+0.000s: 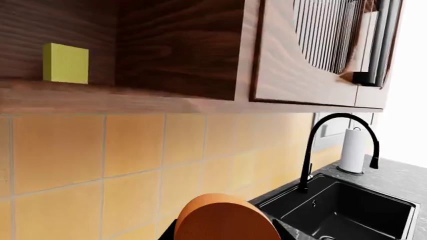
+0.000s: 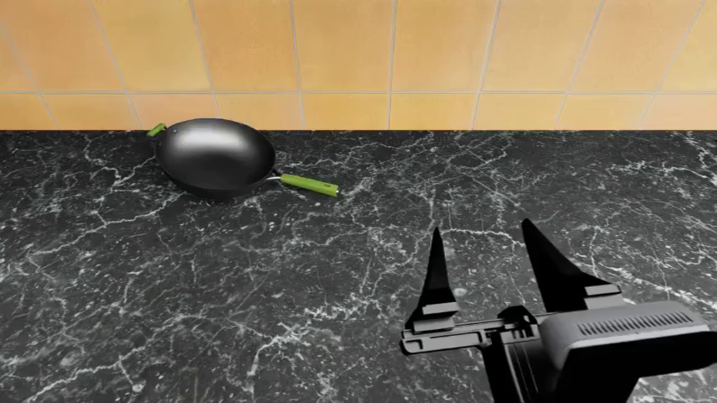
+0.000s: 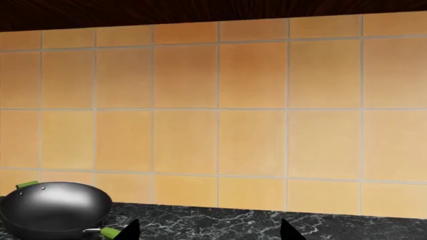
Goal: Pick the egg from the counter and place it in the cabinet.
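Orange tile backs the counter (image 2: 336,277) w/ wok (image 2: 215,156); egg (image 1: 223,220) sits right at left wrist cam, apparently carried, grip unseen, so lift steadily to the cabinet (image 1: 133,95) shelf beside yellow block (image 1: 65,63); right gripper (image 2: 482,252) spread, idle.

Egg (image 1: 223,220) fills the near foreground, raised close to the tiled wall. Open cabinet (image 1: 180,47) overhead holds a yellow-green block (image 1: 65,63). Black sink (image 1: 343,210) and faucet (image 1: 333,145) lie beyond.

One egg (image 1: 223,220), one wok (image 2: 215,156), one faucet (image 1: 333,145), one yellow block (image 1: 65,63).
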You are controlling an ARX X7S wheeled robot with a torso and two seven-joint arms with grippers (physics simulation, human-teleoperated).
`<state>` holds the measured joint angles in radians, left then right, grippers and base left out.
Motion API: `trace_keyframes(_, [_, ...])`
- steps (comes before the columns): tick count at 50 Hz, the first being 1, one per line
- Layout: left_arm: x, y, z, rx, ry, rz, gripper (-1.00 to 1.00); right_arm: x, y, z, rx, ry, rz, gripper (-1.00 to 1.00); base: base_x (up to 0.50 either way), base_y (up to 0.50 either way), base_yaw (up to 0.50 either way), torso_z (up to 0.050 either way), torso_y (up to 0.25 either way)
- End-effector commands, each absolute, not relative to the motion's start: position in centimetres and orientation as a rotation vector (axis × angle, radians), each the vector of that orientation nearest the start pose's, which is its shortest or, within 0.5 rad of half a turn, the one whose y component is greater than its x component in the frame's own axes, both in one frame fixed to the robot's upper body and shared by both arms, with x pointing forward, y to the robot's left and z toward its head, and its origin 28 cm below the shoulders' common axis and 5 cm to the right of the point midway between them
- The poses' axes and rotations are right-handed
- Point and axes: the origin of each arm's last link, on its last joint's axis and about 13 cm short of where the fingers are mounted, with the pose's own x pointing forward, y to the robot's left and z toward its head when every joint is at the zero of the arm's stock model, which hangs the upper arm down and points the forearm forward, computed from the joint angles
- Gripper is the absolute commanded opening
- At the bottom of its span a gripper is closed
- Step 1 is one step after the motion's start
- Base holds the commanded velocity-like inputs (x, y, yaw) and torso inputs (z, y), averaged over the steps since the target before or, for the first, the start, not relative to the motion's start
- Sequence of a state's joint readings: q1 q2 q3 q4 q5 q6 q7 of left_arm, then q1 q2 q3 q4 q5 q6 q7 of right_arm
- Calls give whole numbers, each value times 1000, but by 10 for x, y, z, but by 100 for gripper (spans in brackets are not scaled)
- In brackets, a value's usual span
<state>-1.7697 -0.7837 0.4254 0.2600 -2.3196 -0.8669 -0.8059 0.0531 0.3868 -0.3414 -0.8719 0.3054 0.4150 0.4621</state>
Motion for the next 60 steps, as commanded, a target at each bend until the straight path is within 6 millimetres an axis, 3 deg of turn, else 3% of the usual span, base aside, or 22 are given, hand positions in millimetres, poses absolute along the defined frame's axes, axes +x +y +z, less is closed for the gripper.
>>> trace_keyframes(1, [158, 239, 459, -181, -196, -733, -100, 166, -75, 152, 19, -346, 131, 100, 0, 0, 0, 0, 0])
trace_keyframes(23, [174, 238, 499, -130, -201, -628, -100, 167, -75, 159, 38, -343, 142, 100, 0, 0, 0, 0, 0])
trace_keyframes(40, [185, 243, 517, -116, -228, -574, -100, 167, -74, 159, 42, -329, 150, 100, 0, 0, 0, 0, 0])
trace_keyframes(60, [231, 247, 544, -120, -224, -453, -100, 169, -73, 163, 52, -322, 148, 100, 0, 0, 0, 0, 0])
